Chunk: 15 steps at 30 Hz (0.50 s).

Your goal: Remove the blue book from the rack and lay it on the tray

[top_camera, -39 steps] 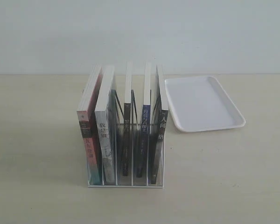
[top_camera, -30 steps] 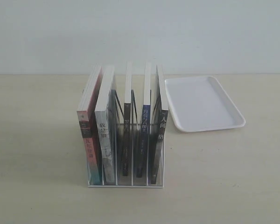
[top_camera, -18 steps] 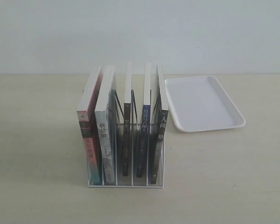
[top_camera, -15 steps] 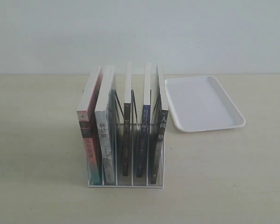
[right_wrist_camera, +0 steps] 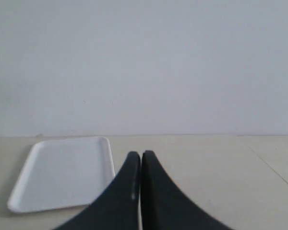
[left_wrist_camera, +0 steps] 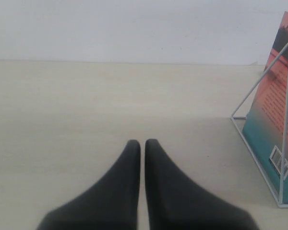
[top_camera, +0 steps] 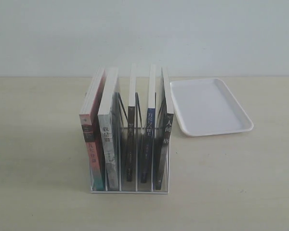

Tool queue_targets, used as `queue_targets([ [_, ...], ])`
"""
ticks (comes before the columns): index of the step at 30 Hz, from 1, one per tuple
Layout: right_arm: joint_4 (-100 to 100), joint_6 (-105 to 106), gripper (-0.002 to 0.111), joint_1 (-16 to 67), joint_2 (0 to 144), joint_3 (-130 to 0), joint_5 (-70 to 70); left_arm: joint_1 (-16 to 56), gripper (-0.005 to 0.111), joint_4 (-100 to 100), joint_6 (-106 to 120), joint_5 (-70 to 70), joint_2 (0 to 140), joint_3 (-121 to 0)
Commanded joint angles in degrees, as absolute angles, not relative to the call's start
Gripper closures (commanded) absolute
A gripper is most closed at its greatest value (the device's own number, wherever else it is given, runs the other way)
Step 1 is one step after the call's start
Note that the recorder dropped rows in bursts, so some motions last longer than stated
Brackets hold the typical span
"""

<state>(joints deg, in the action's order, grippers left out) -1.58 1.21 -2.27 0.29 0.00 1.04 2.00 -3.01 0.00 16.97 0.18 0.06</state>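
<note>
The white wire rack point(top_camera: 130, 190) stands mid-table with several upright books. The blue book point(top_camera: 150, 126) sits in the second slot from the right, blue spine toward the camera. The white tray point(top_camera: 209, 107) lies flat and bare to the right of the rack, also visible in the right wrist view as the tray point(right_wrist_camera: 62, 172). Neither arm appears in the exterior view. My left gripper point(left_wrist_camera: 142, 143) is shut over bare table, the rack's point(left_wrist_camera: 284, 120) end wire off to one side of it. My right gripper point(right_wrist_camera: 140, 154) is shut, holding nothing, near the tray.
A red-and-teal book point(top_camera: 92, 137) leans at the rack's left end; its back cover point(left_wrist_camera: 278, 110) fills the edge of the left wrist view. A black-spined book point(top_camera: 164, 139) stands at the right end. A pale wall backs the tan table point(top_camera: 38, 144).
</note>
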Motion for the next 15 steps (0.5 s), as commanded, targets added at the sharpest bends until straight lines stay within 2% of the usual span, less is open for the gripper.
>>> queue_targets([
  [1, -1.0, -1.5, 0.108, -2.1, 0.0, 0.0, -15.0, 1.9, 0.103, -3.2, 0.0, 16.7, 0.0, 0.0],
  [3, -1.0, -1.6, 0.108, -2.1, 0.0, -2.4, -25.8, 1.9, 0.103, -3.2, 0.0, 16.7, 0.0, 0.0],
  [5, -0.9, -1.6, 0.108, -2.1, 0.3, -8.3, -24.7, 1.9, 0.103, -3.2, 0.0, 16.7, 0.0, 0.0],
  [6, -0.8, -1.6, 0.108, -2.1, 2.4, -12.6, -21.5, 1.9, 0.103, -3.2, 0.0, 16.7, 0.0, 0.0],
  [11, -0.8, 1.2, 0.108, -2.1, 27.0, -34.8, 25.3, 1.9, 0.103, -3.2, 0.0, 16.7, 0.0, 0.0],
  [13, -0.8, 1.3, 0.108, -2.1, 36.8, -38.6, 28.7, 1.9, 0.103, -3.2, 0.0, 16.7, 0.0, 0.0],
  [15, -0.8, 1.3, 0.108, -2.1, 44.4, -40.1, 24.6, 1.9, 0.103, -3.2, 0.0, 16.7, 0.0, 0.0],
])
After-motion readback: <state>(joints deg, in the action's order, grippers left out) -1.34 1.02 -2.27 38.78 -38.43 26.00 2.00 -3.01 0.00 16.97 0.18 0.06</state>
